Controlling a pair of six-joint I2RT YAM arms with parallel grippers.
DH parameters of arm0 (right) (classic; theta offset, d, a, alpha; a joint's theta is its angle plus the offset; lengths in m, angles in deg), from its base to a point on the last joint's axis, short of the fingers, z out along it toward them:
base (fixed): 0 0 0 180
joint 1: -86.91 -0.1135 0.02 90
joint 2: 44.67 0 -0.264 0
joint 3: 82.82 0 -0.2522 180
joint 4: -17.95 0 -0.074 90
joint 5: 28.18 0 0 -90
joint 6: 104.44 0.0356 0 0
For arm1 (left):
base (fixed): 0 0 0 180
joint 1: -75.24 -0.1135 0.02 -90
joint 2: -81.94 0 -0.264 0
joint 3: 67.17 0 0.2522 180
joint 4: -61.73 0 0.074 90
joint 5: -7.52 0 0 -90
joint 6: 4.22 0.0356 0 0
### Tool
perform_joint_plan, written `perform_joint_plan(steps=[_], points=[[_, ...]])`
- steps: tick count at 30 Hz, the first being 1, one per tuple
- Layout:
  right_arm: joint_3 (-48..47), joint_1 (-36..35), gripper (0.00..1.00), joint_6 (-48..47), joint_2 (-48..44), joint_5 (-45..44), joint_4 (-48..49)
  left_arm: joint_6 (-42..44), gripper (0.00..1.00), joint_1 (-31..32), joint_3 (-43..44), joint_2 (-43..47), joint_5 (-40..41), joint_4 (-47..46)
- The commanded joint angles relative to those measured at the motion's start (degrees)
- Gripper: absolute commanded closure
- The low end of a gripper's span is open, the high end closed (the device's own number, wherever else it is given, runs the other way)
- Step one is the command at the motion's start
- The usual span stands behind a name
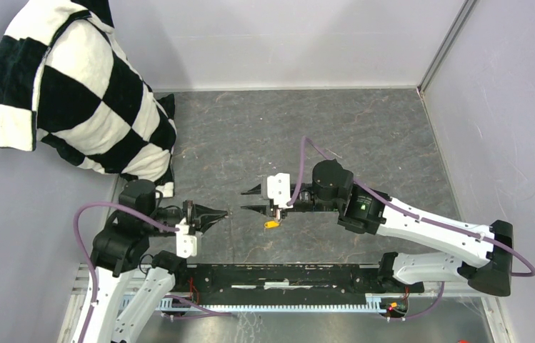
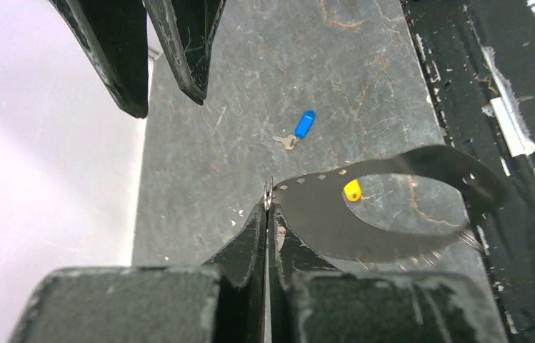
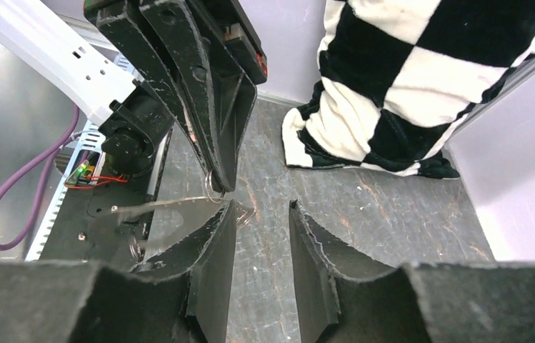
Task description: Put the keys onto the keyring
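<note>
My left gripper (image 1: 223,212) (image 2: 268,207) is shut on the keyring (image 2: 421,158), a thin grey metal loop that arcs out to its right. The ring's edge pokes up between the pressed jaw tips. The yellow-headed key (image 1: 271,224) (image 2: 352,190) shows through the loop; I cannot tell whether it is threaded on. The blue-headed key (image 2: 305,123) lies loose on the dark table beyond. My right gripper (image 1: 246,200) (image 3: 263,211) faces the left one a short gap away, open, with only table between its fingers. The keyring's strip (image 3: 164,206) runs just left of its left finger.
A black-and-white checkered cloth (image 1: 78,93) (image 3: 407,86) hangs at the back left corner. Grey walls close the table on three sides. A black rail (image 1: 286,275) runs along the near edge between the arm bases.
</note>
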Motion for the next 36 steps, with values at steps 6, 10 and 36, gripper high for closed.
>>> perform_joint_plan(steps=[6,10,36], points=[[3.72,0.58,0.59,4.07,-0.44,6.43,7.59,11.48,0.98,-0.03,0.36,1.13,-4.65,-1.07],[3.37,0.6,0.57,4.89,0.99,8.37,8.61,8.27,0.98,-0.03,1.58,-0.24,-5.05,-1.11],[-4.53,-1.87,0.73,0.34,7.91,4.21,1.9,-0.56,0.98,-0.03,4.51,-3.65,-5.26,-1.07]])
